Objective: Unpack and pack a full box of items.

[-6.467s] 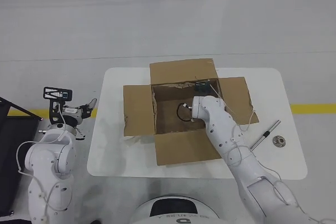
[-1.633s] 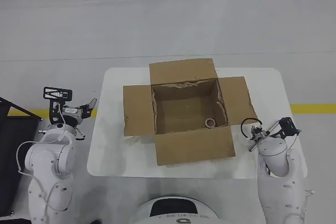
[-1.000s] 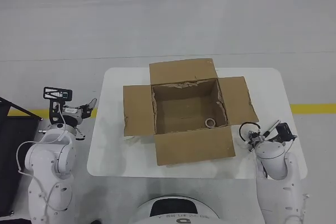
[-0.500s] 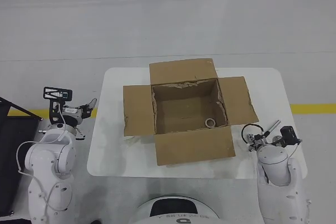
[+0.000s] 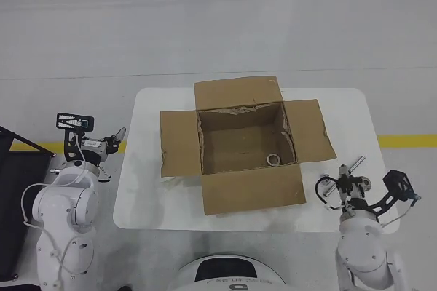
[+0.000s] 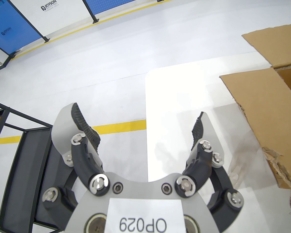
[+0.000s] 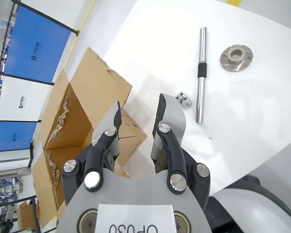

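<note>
The white table (image 5: 153,189) takes up the middle of the top view, and the cardboard box (image 5: 240,93) stands at its centre with all four flaps folded out. The right gripper (image 7: 139,101) hangs over the table's lower right part, just off the box's right flap, with its jaws a modest way apart and nothing between them. The left gripper (image 6: 137,109) sits off the table's left edge at the left of the top view, spread wide and empty. On the table just beside the right gripper lie a metal rod (image 7: 201,56), a round flange (image 7: 236,58) and a small metal block (image 7: 183,100). The block lies nearest the fingertips and close beside the rod, while the flange is apart on the rod's other side. A small pale ring (image 5: 274,159) lies inside the box, in the lower right corner of its floor, close to the right wall. It seems to lie flat with the hole upward, so it has no long axis to line up with. From the right gripper it lies up and to the left in the top view, beyond the right flap and wall, and the right arm is plainly the nearer. If the ring is the next item out, reaching it probably means going over that wall and down into the corner.
</note>
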Controlling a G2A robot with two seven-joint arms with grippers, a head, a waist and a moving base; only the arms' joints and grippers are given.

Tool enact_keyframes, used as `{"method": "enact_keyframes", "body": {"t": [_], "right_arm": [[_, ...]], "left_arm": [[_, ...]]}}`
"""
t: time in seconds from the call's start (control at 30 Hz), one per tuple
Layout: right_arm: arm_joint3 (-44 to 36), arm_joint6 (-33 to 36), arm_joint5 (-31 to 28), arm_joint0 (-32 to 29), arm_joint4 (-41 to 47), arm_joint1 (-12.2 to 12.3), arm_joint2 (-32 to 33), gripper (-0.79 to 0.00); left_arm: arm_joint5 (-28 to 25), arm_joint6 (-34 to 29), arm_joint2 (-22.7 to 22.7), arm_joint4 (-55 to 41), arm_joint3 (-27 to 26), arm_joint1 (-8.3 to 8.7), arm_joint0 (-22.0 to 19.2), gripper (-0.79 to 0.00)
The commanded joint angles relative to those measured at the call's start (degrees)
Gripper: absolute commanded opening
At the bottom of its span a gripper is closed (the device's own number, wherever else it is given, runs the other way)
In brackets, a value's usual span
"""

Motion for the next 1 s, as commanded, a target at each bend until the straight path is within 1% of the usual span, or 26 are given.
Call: {"method": "enact_keyframes", "body": {"t": [0.0,0.1,0.17,0.2,0.27,0.37,0.4,0.43,0.47,0.5,0.73,0.8,0.87,0.9,0.97], "right_arm": [[0.0,-7.6,-4.1,-2.7,-7.1,-0.1,-5.7,-0.443],[0.0,-15.4,-5.6,-6.1,-19.0,-0.1,-15.9,-0.453],[0.0,-17.3,-4.8,-7.0,-26.8,-0.1,-22.1,-0.459],[0.0,-16.7,-4.7,-6.3,-29.8,-0.1,-23.6,-0.459],[0.0,-11.9,-7.1,-3.6,-33.2,0.2,-24.7,-0.462],[0.0,-4.3,-8.5,1.1,-35.3,0.4,-26.8,-0.465],[0.0,-2.1,-8.3,2.7,-35.5,0.4,-27.5,-0.459],[0.0,0.7,-8.6,4.2,-34.9,0.5,-28.2,-0.431],[0.0,3.5,-9.1,5.6,-34.2,0.6,-28.7,-0.231],[0.0,5.5,-9.7,6.4,-33.3,0.6,-29.1,0.000],[0.0,5.5,-9.7,6.4,-33.3,0.6,-29.1,0.000],[0.9,6.1,-10.6,7.5,-33.6,0.6,-29.3,0.000],[2.7,10.4,-10.1,11.6,-35.1,0.4,-30.7,0.000],[3.4,13.7,-10.3,14.1,-34.4,0.3,-31.5,0.000],[5.8,22.6,-10.0,20.6,-32.1,-0.1,-31.7,0.000]], "left_arm": [[0.0,0.0,0.0,0.0,0.0,0.00,0.0,0.000],[0.0,0.0,0.0,0.0,0.0,0.00,0.0,0.000],[0.0,0.0,0.0,0.0,0.0,0.00,0.0,0.000],[0.0,0.0,0.0,0.0,0.0,0.00,0.0,0.000],[0.0,0.0,0.0,0.0,0.0,0.00,0.0,0.000],[0.0,0.0,0.0,0.0,0.0,0.00,0.0,0.000],[0.0,0.0,0.0,0.0,0.0,0.00,0.0,0.000],[0.0,0.0,0.0,0.0,0.0,0.00,0.0,0.000],[0.0,0.0,0.0,0.0,0.0,0.00,0.0,0.000],[0.0,0.0,0.0,0.0,0.0,0.00,0.0,0.000],[0.0,0.0,0.0,0.0,0.0,0.00,0.0,0.000],[0.0,0.0,0.0,0.0,0.0,0.00,0.0,0.000],[0.0,0.0,0.0,0.0,0.0,0.00,0.0,0.000],[0.0,0.0,0.0,0.0,0.0,0.00,0.0,0.000],[0.0,0.0,0.0,0.0,0.0,0.00,0.0,0.000]]}}
